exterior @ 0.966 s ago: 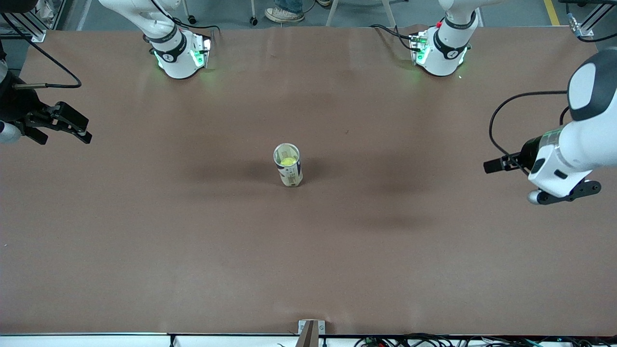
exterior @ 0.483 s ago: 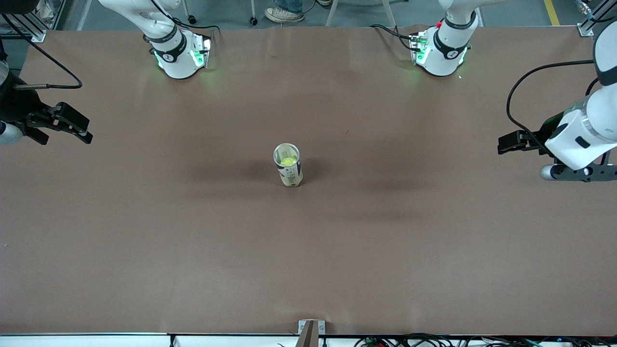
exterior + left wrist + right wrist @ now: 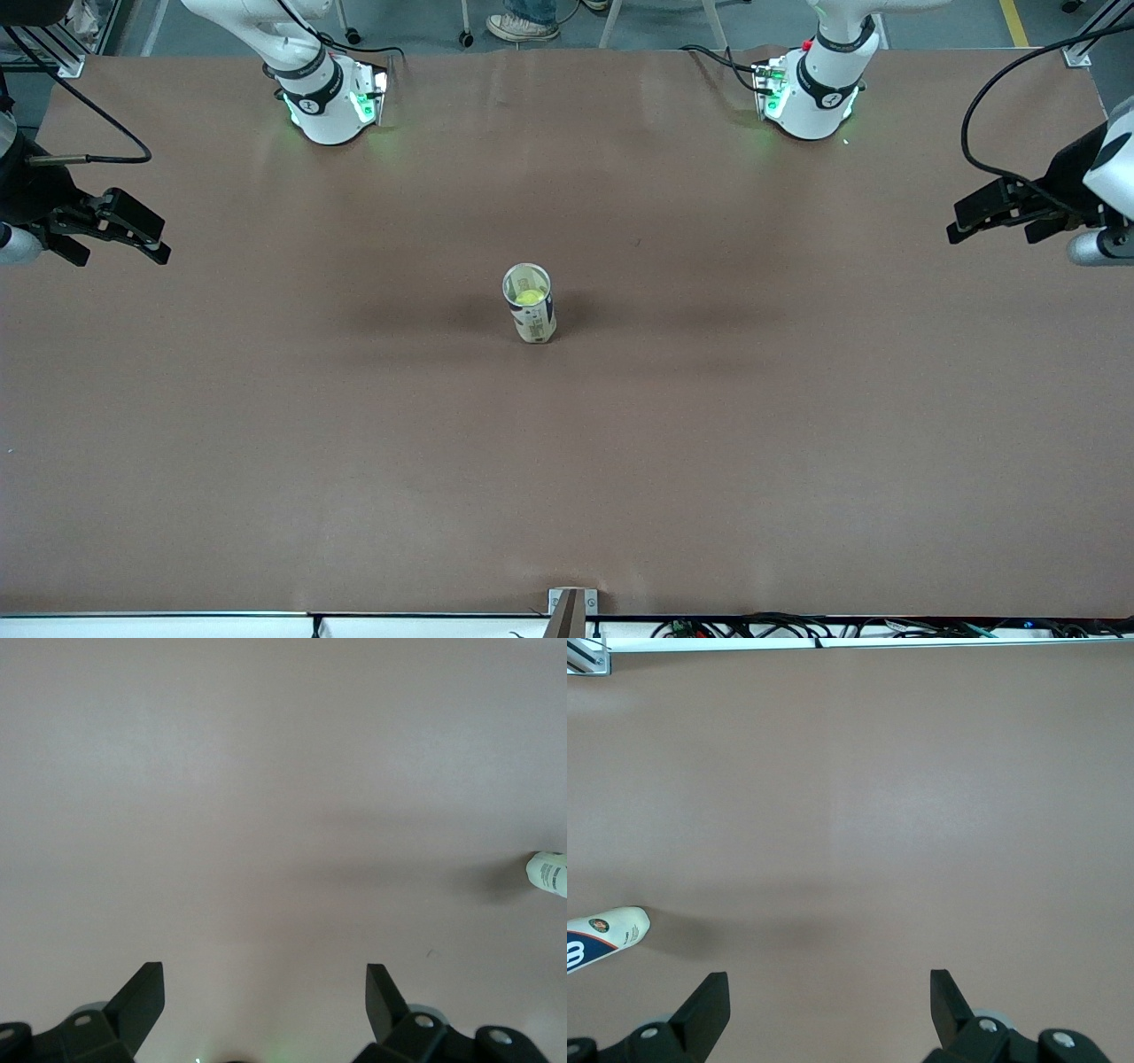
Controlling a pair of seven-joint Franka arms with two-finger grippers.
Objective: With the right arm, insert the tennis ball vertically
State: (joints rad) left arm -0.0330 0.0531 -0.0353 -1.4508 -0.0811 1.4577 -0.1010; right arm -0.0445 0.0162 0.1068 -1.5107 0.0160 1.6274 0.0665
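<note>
An open ball can (image 3: 530, 312) stands upright at the middle of the table, with a yellow-green tennis ball (image 3: 529, 297) inside it. Part of the can shows in the left wrist view (image 3: 549, 873) and in the right wrist view (image 3: 604, 936). My right gripper (image 3: 151, 241) is open and empty over the table at the right arm's end, well away from the can. Its fingers (image 3: 707, 1002) are spread wide over bare table. My left gripper (image 3: 973, 216) is open and empty over the left arm's end of the table, its fingers (image 3: 142, 996) spread wide.
The brown table (image 3: 567, 461) has the bases (image 3: 332, 102) (image 3: 811, 97) of two other arms along its edge farthest from the front camera. A small metal bracket (image 3: 571, 602) sits at the nearest edge. A white strip (image 3: 833, 642) shows past the table edge in the right wrist view.
My left arm has swung up and away from the can toward its end of the table. My right gripper, the can and the ball have not moved.
</note>
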